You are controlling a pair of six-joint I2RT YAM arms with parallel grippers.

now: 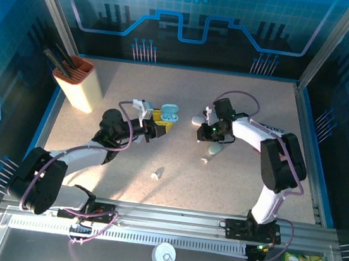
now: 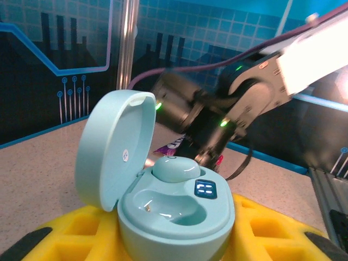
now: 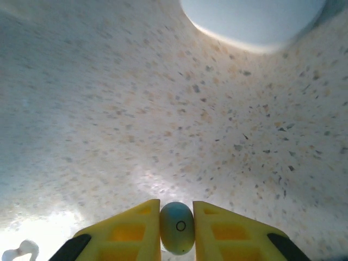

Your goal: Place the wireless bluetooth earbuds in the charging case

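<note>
Case in my left, earbud in my right.
Over the speckled table (image 1: 166, 91), my left gripper (image 1: 166, 120) was closed on the mint case (image 2: 174, 217), which sat low between the yellow fingers (image 2: 81, 228). Its lid stood open and upright. The well nearer my wrist was bare and the farther one held a seated bud (image 2: 175, 168). My right gripper (image 3: 176, 209) was pinched almost shut on a small pale earbud (image 3: 176, 228), tips close above the table. A white case (image 3: 250, 22) lay ahead of that hand, and a loose bud (image 3: 19, 251) lay near its left finger.
</note>
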